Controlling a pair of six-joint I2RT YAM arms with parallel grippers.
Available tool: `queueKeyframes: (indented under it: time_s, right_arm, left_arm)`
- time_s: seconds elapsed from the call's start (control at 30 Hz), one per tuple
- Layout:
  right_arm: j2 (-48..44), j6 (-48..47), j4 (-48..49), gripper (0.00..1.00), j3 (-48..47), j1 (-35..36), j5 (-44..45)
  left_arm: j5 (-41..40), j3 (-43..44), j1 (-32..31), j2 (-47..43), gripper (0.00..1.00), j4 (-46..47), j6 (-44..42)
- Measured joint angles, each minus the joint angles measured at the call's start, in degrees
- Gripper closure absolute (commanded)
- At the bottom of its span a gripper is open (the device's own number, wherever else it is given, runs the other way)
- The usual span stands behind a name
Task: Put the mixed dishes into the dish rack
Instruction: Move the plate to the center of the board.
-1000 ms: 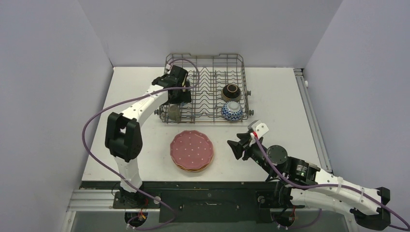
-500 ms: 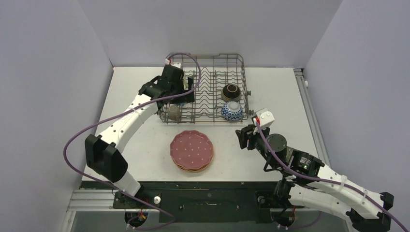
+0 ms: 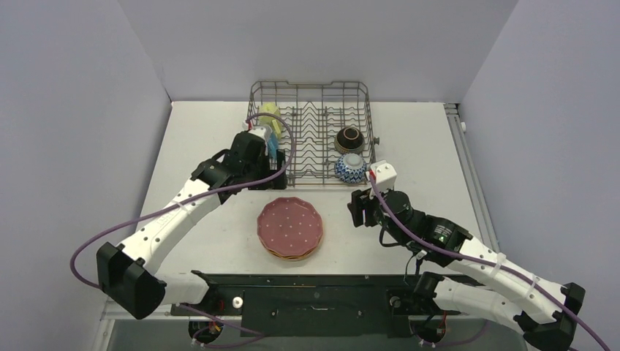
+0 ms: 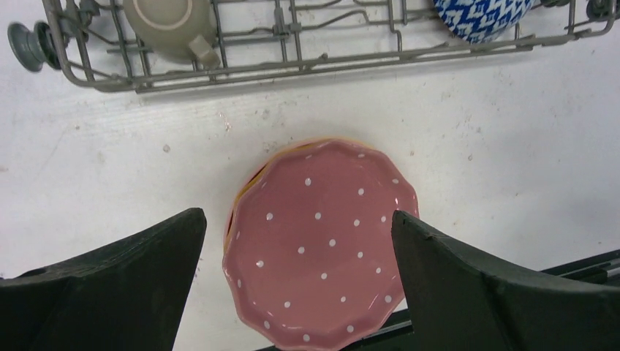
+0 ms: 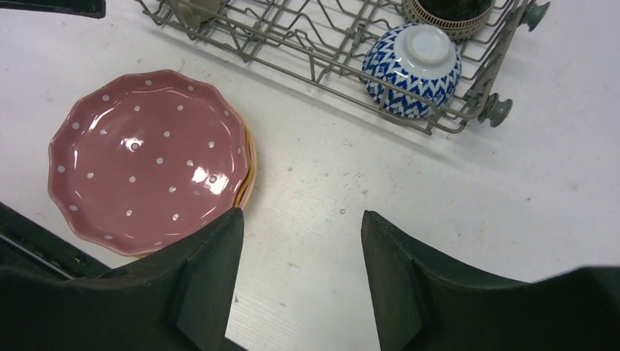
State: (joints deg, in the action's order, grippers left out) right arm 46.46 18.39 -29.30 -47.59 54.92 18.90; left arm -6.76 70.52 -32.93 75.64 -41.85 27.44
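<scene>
A stack of scalloped plates, the pink dotted plate [image 3: 290, 227] on top, lies on the table in front of the dish rack [image 3: 369, 131]. In the rack stand a yellow mug [image 3: 269, 113], a dark brown bowl [image 3: 349, 139], a blue-white bowl [image 3: 351, 168] and a grey-olive mug [image 4: 169, 18]. My left gripper [image 4: 297, 214] hangs open, high above the pink plate [image 4: 322, 241], near the rack's front left corner. My right gripper [image 5: 301, 213] is open over bare table, just right of the pink plate [image 5: 146, 161]. Neither holds anything.
An orange rim shows under the pink plate. The rack's wheel [image 5: 497, 110] sticks out at its near right corner. Purple cables loop from both arms. Grey walls close in the table on three sides; a black rail runs along the near edge.
My left arm has drawn back from inside the rack toward the plates, uncovering the yellow mug. My right gripper has moved only a little, its jaws wider.
</scene>
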Motion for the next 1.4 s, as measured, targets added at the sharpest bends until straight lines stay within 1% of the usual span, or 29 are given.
queueKeyframes:
  time_s: [0.13,0.3,0.5,0.67,0.87,1.1,1.4]
  right_arm:
    - [1.42,1.99,0.33,0.43,0.04,-0.44,-2.16]
    - [2.64,4.83,2.78,0.41,0.98,-0.57,-4.94]
    - [4.17,6.93,4.92,0.40,2.38,-0.57,-7.32]
    - [4.68,7.82,6.16,0.39,3.52,-0.57,-8.39]
    - [5.29,8.13,7.85,0.39,4.83,-0.57,-9.84]
    - [7.54,8.28,9.70,0.39,5.51,-0.57,-11.50]
    - [8.55,8.26,10.84,0.39,5.51,-0.57,-11.93]
  left_arm:
    - [0.24,-4.57,-0.15,-3.54,0.04,0.11,1.99]
    - [0.44,-11.04,0.02,-4.70,0.04,1.07,5.09]
    - [4.39,-18.45,1.62,-4.15,0.04,5.38,8.57]
    - [9.07,-22.64,5.07,-2.93,0.04,11.30,9.88]
    - [10.73,-25.51,7.50,-1.81,0.04,16.02,10.56]
    - [10.91,-26.97,7.52,-0.09,0.04,19.65,10.99]
    - [11.69,-29.16,6.45,2.43,0.04,21.40,11.21]
